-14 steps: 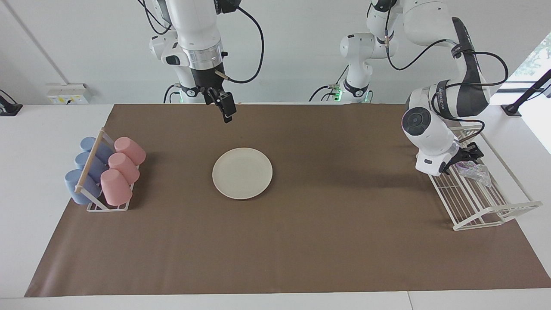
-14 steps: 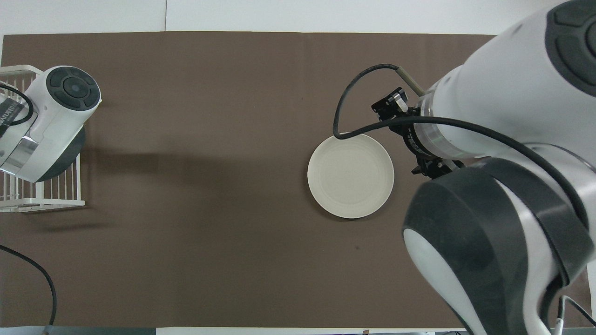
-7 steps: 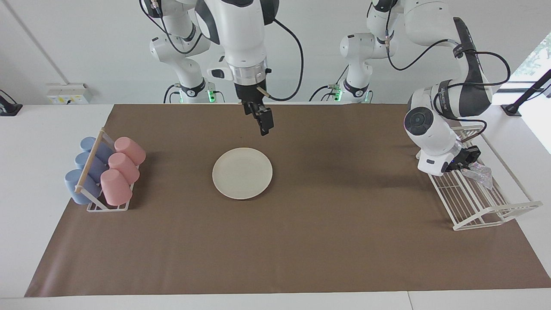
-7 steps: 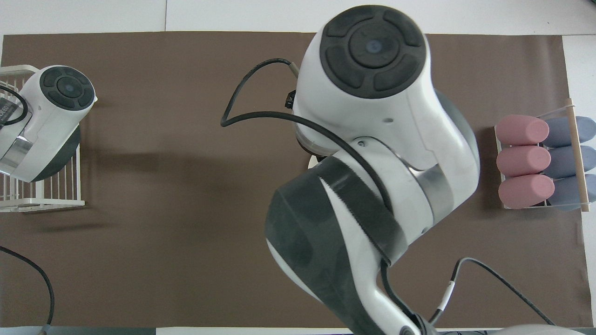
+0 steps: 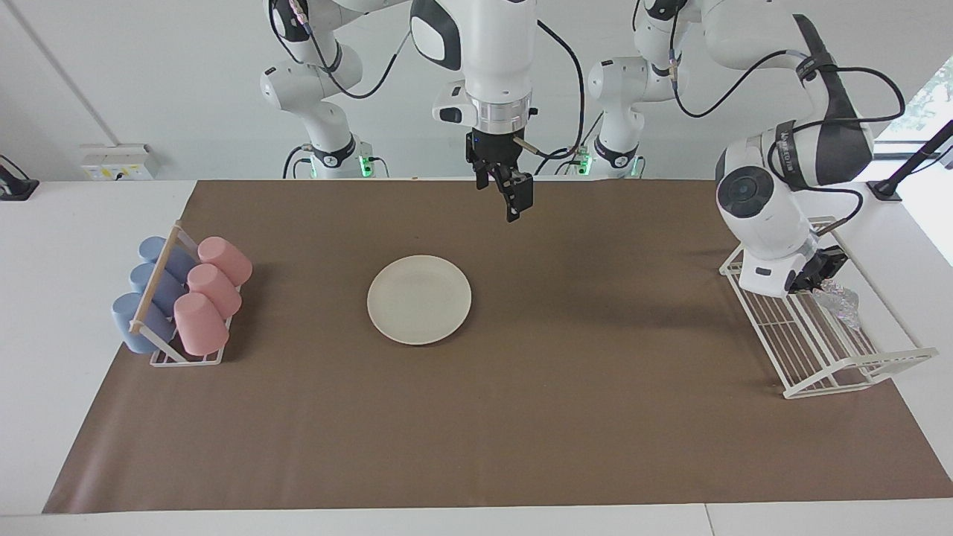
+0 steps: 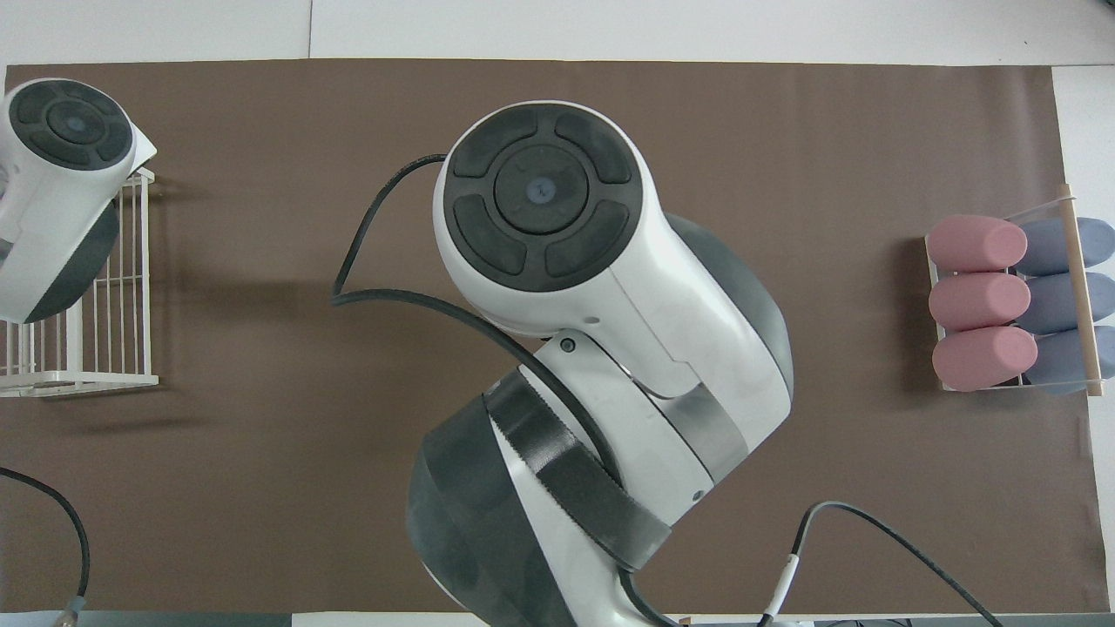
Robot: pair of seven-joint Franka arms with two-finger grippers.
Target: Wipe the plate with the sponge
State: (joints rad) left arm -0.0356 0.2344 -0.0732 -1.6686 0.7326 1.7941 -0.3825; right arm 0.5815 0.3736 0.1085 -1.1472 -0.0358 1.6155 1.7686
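The cream-white plate lies flat on the brown mat in the facing view; in the overhead view the right arm hides it. The silvery mesh sponge hangs over the white wire rack at the left arm's end of the table. My left gripper is shut on the sponge's top, just above the rack. My right gripper hangs open and empty, high over the middle of the mat, beside the plate toward the left arm's end. Neither gripper's tip shows in the overhead view.
A small rack at the right arm's end holds three pink cups and three blue cups lying on their sides. The brown mat covers most of the white table. The right arm's bulk blocks the middle of the overhead view.
My left gripper closed on the sponge and lifted it slightly over the wire rack. The right arm swung its gripper across the middle of the mat toward the left arm's end, past the plate.
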